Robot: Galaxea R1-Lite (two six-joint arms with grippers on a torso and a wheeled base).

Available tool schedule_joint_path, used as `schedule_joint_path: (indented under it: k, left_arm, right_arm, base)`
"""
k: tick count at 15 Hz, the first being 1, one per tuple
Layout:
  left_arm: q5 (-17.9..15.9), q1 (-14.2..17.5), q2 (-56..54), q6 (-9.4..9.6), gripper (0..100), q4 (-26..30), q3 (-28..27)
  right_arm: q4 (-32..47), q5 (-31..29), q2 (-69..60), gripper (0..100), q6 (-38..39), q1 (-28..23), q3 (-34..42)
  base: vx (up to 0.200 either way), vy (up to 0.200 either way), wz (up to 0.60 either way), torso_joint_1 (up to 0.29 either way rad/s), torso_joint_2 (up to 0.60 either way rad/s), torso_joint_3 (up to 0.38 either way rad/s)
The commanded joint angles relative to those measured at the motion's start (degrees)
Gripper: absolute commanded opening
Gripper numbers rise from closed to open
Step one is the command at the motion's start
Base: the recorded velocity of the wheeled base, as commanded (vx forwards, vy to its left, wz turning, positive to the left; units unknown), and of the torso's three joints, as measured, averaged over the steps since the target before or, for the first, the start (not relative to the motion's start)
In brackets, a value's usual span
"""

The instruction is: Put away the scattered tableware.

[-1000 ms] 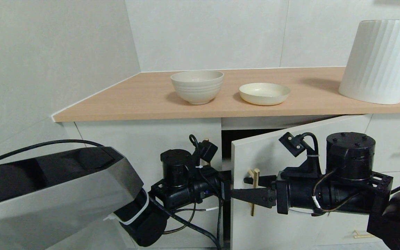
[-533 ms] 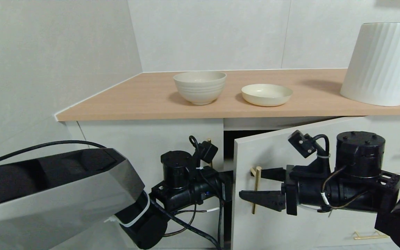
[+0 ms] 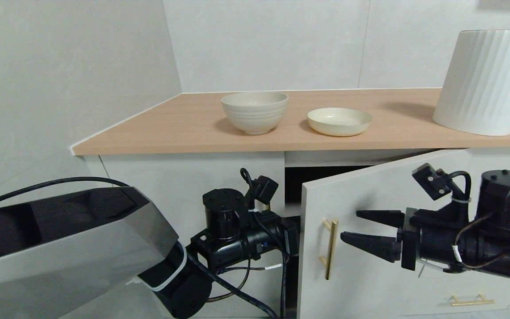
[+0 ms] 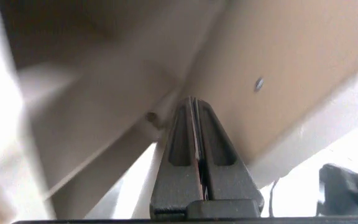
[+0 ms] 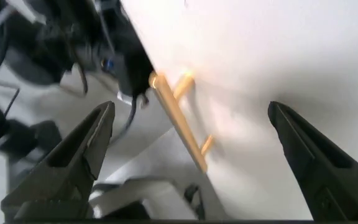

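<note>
Bowl [image 3: 254, 110] and shallow dish [image 3: 339, 120] untouched. Right end effector [image 3: 349, 225] was released, spread wide, just off the brass handle [image 3: 331, 248], not touching it. Left end effector [image 4: 193, 124] was clenched on nothing, tucked behind the edge of the cabinet door [image 3: 370, 186], which stood part open. Both pieces sat side by side, apart, on the surface [image 3: 184, 128] above. Step judged: opening the cabinet. Next calls for a wider swing, then a lift.

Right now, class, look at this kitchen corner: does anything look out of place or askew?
Nothing is spilled or broken. The cabinet door stands ajar, swung partway out under the countertop, with the open right gripper just off its brass handle. The ribbed bowl and shallow dish sit upright, apart.
</note>
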Motion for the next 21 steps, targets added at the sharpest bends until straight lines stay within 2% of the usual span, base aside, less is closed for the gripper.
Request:
schedule_joint_path:
  k: [1, 3, 6, 9, 14, 16, 18, 21]
  left_arm:
    - [0.52, 0.35, -1.84, -0.5, 0, 0.24, 1.25]
    - [-0.62, -0.18, -3.42, -1.9, 0, 0.59, 1.25]
    - [-0.54, -0.7, -4.12, -1.99, 0, 2.0, 1.25]
    - [-0.62, -2.55, -3.95, -1.99, 0, 5.16, 0.98]
    - [-0.54, -3.52, -4.47, -1.9, 0, 10.09, -0.51]
    - [-0.62, -3.52, -4.39, -1.9, 0, 12.28, -1.48]
    - [-0.62, -3.6, -4.21, -1.9, 0, 13.86, -3.06]
    - [-0.62, -3.6, -3.07, -1.99, 0, 18.43, -7.37]
  right_arm:
    - [0.66, 0.31, -7.91, 100, 0.03, 2.82, 8.23]
    - [2.68, 0.13, -12.84, 100, -0.05, 5.9, 13.85]
    - [5.14, 0.13, -14.86, 100, -0.4, 8.27, 15.35]
    - [5.76, 0.05, -15.65, 100, -0.49, 10.47, 16.75]
    - [5.76, 0.05, -15.65, 100, -0.58, 10.56, 17.1]
    - [5.76, 0.05, -15.65, 100, -0.49, 10.56, 17.1]
    - [5.76, 0.05, -15.65, 100, -0.49, 10.56, 17.1]
    - [5.76, 0.05, -15.74, 100, -0.58, 10.56, 17.19]
  base:
    - [0.0, 0.0, 0.0, 0.0, 0.0, 0.0]
    - [0.0, 0.0, 0.0, 0.0, 0.0, 0.0]
    - [0.0, 0.0, 0.0, 0.0, 0.0, 0.0]
    - [0.0, 0.0, 0.0, 0.0, 0.0, 0.0]
    - [0.0, 0.0, 0.0, 0.0, 0.0, 0.0]
    - [-0.2, 0.0, 0.0, 0.002, 0.0, 0.0]
    - [-0.2, 0.0, 0.0, 0.01, 0.0, -0.002]
    - [0.0, 0.0, 0.0, 0.0, 0.0, 0.0]
